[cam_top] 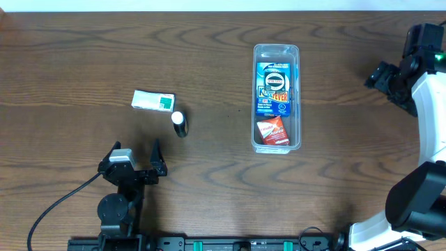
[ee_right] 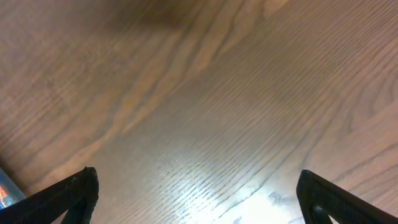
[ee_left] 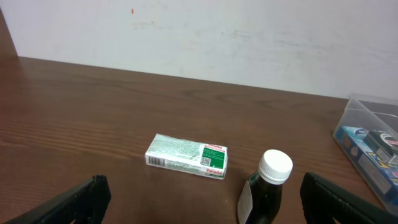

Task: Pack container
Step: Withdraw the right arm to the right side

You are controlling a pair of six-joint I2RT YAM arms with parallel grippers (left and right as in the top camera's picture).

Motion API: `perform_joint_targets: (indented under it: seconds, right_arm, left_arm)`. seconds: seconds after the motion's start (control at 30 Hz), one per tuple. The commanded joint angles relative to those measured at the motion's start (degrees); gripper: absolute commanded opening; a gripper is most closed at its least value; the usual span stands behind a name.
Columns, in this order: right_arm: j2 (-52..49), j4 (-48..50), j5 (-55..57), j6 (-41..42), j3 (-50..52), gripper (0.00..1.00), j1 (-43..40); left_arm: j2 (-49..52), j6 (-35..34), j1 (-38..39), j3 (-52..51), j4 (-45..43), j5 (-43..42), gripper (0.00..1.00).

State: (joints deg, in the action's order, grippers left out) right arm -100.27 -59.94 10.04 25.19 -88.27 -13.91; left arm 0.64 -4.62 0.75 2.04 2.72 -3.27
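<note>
The container (cam_top: pixel 276 49) is a long clear plastic bin right of the table's centre. It holds a blue packet (cam_top: pixel 277 86) and a red packet (cam_top: pixel 272 130). A white-and-green box (cam_top: pixel 153 102) lies left of centre, and a dark bottle with a white cap (cam_top: pixel 179 123) stands just beside it. My left gripper (cam_top: pixel 136 155) is open near the front edge, short of both. In the left wrist view the box (ee_left: pixel 186 156) and bottle (ee_left: pixel 267 185) lie ahead of the open gripper (ee_left: pixel 202 200), with the container's (ee_left: pixel 362 109) corner at the right. My right gripper (cam_top: pixel 382 78) hangs open to the right of the container.
The right wrist view shows only bare wood grain between the wide-spread fingers (ee_right: pixel 68 196). A pale wall stands behind the table's far edge in the left wrist view. The right arm's white body (cam_top: pixel 425 146) runs along the table's right side.
</note>
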Motion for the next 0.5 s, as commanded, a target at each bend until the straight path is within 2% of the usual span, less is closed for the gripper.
perform_joint_targets:
  seconds: [0.0,0.47]
  right_arm:
    - [-0.17,0.15,-0.02,0.04,0.87,0.99,-0.28]
    - [-0.17,0.15,-0.02,0.04,0.87,0.99,-0.28]
  left_arm:
    - [-0.04,0.33,-0.31,-1.81,0.92,-0.61,0.98]
    - [-0.04,0.26,-0.31,-1.81,0.66,-0.66,0.98]
